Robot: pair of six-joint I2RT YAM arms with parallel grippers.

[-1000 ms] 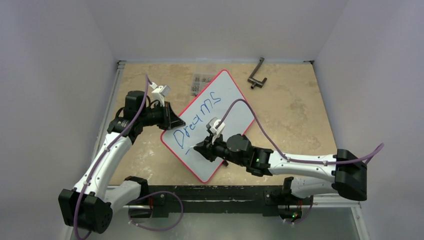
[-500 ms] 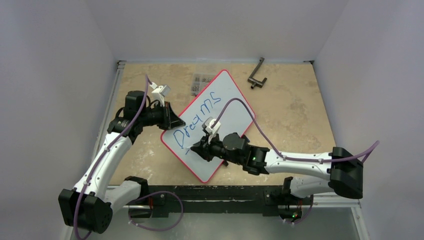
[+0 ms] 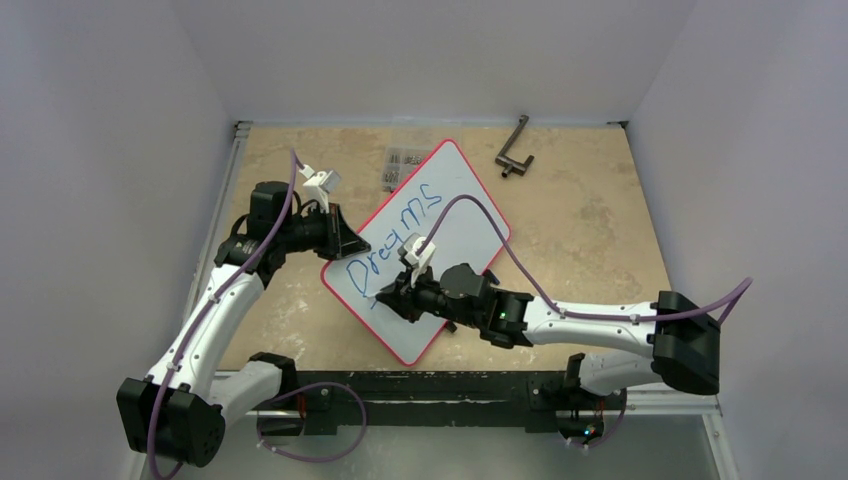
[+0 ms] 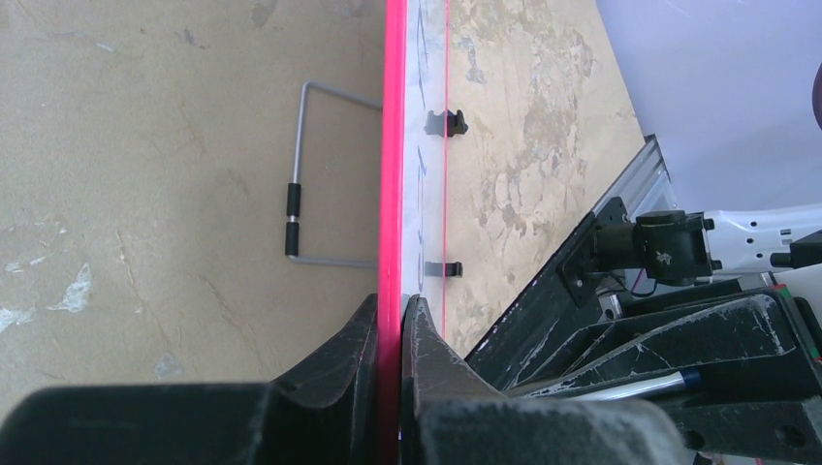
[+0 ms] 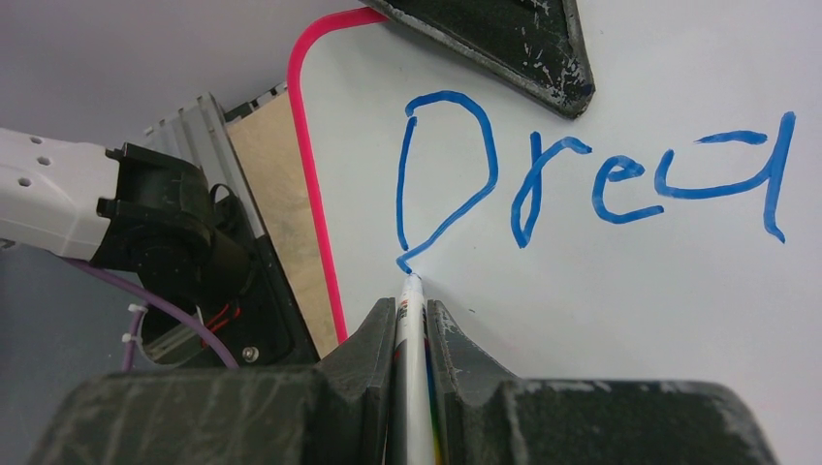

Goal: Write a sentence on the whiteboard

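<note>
1. Large white rectangular whiteboard (image 3: 455, 165) with rounded corners and a thin red rim. You will find it mid-table on the beige mottled tabletop (image 3: 580, 220), its long axis running from 1 to 7 o'clock.
2. Blue handwritten marker lettering (image 3: 390, 240). You can read one line, "Dreams", climbing from the board's 8 o'clock end toward 1 o'clock.
3. Your left gripper (image 4: 393, 310). It is at the board's 9 o'clock edge, jaws nearly closed and pinching the red rim between them.
4. Your right gripper (image 5: 411, 308). It is over the board's 7 o'clock part, jaws drawn in tight on a white-barrelled marker (image 5: 412, 291). The marker's tip sits just under the foot of the "D"; you cannot tell whether it touches the board.
5. Black L-shaped metal handle (image 3: 514, 150), at the table's 1 o'clock and well apart from the board.
6. Small clear box of dark parts (image 3: 400, 165), just beside the board's 11 o'clock edge.
</note>
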